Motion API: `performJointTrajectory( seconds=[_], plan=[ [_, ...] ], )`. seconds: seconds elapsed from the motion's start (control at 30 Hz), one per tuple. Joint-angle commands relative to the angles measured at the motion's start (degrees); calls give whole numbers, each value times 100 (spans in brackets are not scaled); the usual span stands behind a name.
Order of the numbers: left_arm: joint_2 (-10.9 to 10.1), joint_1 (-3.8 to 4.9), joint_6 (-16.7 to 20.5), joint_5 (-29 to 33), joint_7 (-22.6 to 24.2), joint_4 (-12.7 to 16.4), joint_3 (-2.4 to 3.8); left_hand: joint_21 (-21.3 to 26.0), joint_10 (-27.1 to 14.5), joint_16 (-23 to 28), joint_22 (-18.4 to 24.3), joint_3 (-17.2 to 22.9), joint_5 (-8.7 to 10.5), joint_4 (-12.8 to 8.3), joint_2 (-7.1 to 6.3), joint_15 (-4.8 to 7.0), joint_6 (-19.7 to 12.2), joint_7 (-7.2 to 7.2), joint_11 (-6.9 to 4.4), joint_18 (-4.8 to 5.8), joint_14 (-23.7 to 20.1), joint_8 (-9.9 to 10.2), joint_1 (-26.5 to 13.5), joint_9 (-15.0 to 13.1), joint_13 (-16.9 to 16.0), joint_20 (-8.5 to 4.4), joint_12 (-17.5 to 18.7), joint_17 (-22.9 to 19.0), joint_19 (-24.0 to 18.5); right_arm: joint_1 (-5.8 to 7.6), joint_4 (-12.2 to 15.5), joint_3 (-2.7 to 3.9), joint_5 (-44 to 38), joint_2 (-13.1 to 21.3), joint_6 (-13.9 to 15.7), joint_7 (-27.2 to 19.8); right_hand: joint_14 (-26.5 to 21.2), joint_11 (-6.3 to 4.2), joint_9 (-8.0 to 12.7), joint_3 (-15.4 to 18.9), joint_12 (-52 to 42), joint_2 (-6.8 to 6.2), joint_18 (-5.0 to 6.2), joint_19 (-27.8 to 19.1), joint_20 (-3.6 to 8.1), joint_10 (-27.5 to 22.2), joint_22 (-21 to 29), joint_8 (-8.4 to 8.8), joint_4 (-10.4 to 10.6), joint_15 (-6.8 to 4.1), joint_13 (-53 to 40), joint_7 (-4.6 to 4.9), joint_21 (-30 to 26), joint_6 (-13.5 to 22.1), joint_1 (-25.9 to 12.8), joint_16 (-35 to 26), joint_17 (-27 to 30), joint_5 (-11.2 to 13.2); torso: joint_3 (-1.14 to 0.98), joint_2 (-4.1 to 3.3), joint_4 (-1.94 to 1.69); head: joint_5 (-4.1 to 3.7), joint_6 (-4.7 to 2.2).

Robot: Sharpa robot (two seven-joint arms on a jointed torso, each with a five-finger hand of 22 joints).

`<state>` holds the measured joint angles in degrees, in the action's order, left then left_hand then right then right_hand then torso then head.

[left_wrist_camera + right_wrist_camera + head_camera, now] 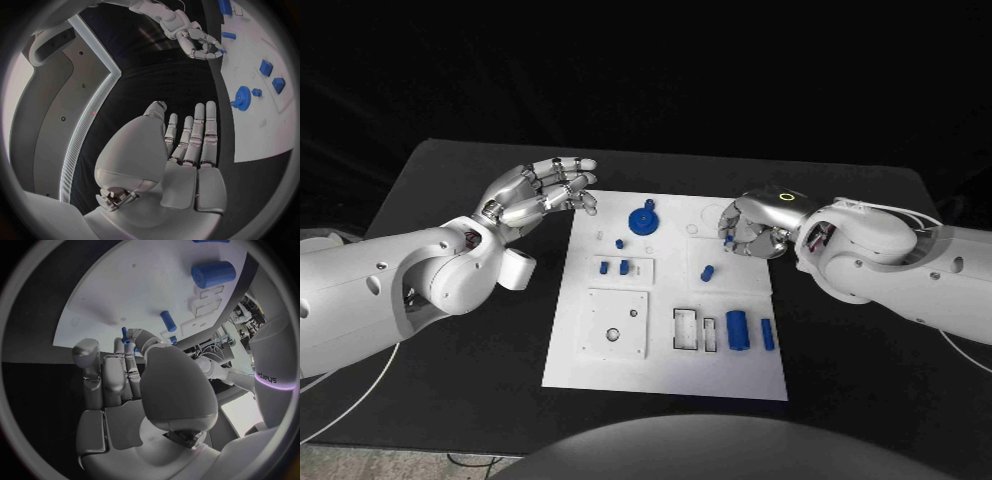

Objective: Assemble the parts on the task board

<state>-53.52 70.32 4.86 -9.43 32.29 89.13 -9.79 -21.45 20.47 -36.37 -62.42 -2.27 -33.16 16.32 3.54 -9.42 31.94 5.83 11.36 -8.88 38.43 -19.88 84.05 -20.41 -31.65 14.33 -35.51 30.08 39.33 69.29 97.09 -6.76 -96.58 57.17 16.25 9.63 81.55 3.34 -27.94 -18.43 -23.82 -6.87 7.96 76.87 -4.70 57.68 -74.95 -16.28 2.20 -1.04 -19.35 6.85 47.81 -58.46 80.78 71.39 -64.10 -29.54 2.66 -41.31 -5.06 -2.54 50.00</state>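
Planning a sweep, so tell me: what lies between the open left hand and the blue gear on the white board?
In the head view, only bare white board separates the left hand from the blue gear.
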Motion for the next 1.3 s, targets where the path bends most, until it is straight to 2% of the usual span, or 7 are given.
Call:
performJointTrajectory(
  seconds=[0.03, 0.3, 0.53, 0.7, 0.83, 1.07, 1.3],
  plan=[
    [15, -7, -98, 15, 12, 11, 2, 23, -35, -10, 4, -26, -39, -4, 28, 15, -7, 33, -7, -35, -33, -27, 47, 6, 10, 3, -18, 0, -15, 88, 129, 6, 230, 67, 38, 34, -12, 31, 15, -13, 37, 31, -79, -12, -23, 14, -551, 42, -37, 22, 13, 14, -36, 57, 10, -32, 25, -19, 7, 5, -2, -1, 0],
    [16, -7, -100, 15, -40, 8, 2, 27, -37, -7, 4, -31, -38, -3, 25, 14, -14, 36, -6, -35, -40, -26, 51, 11, 14, 4, -22, -1, -16, 337, 621, 7, 580, 249, -186, 171, -36, 34, 16, -18, 41, 37, -66, -45, -28, 26, -532, 59, -39, 28, 19, 21, -120, 75, 13, -70, 73, -19, 5, 11, -2, 24, 0],
    [36, -10, -112, 15, -56, -10, 0, 50, -45, 11, 5, -44, -38, 3, 31, 4, -35, 39, 5, -30, -81, -23, 65, 32, 33, 9, -38, -8, -27, 354, 1096, 7, 500, 95, -403, 266, -52, 39, 21, -26, 47, 32, -57, -70, -33, 36, -521, 90, -52, 33, 27, 31, -170, 106, 26, -83, 87, -19, -7, 11, -1, 91, 0],
    [59, -15, -110, 15, -60, -23, -2, 68, -53, 25, 6, -52, -36, 7, 39, -6, -44, 40, 13, -26, -113, -24, 74, 46, 46, 13, -50, -14, -39, 293, 1261, 7, 287, -184, -557, 296, 69, 41, 28, -32, 53, 35, -96, 46, -33, 44, -582, 138, -62, 28, 37, 40, 114, 141, 30, 101, -135, -16, 4, 17, -12, 61, 0],
    [89, -19, -112, 15, -68, -38, -5, 75, -56, 30, 7, -55, -36, 8, 43, -10, -47, 40, 16, -24, -125, -25, 76, 51, 51, 15, -55, -16, -45, 205, 1216, 7, 51, -484, -631, 270, 86, 41, 29, -32, 56, 28, -98, 60, -34, 41, -586, 150, -68, 27, 40, 41, 135, 147, 32, 124, -159, -16, 5, 27, -25, 79, 0],
    [121, -22, -114, 15, -73, -43, -9, 84, -61, 35, 8, -58, -36, 9, 49, -14, -51, 41, 19, -21, -138, -26, 80, 57, 57, 17, -60, -18, -51, -13, 912, 8, -372, -1038, -645, 150, 105, 47, 33, -28, 62, 19, -93, 60, -35, 28, -579, 170, -71, 31, 43, 47, 111, 161, 27, 152, -190, -5, 12, 45, -65, 109, 0],
    [125, -23, -110, 15, -82, -41, -10, 90, -64, 37, 8, -57, -37, 9, 58, -17, -55, 41, 21, -20, -144, -27, 86, 62, 62, 18, -65, -19, -54, -228, 588, 8, -854, -1495, -552, -23, 120, 47, 37, -27, 59, 7, -99, 75, -37, 30, -587, 187, -83, 32, 42, 49, 149, 173, 33, 181, -225, 13, 11, 40, -57, 188, 0]
  ],
)
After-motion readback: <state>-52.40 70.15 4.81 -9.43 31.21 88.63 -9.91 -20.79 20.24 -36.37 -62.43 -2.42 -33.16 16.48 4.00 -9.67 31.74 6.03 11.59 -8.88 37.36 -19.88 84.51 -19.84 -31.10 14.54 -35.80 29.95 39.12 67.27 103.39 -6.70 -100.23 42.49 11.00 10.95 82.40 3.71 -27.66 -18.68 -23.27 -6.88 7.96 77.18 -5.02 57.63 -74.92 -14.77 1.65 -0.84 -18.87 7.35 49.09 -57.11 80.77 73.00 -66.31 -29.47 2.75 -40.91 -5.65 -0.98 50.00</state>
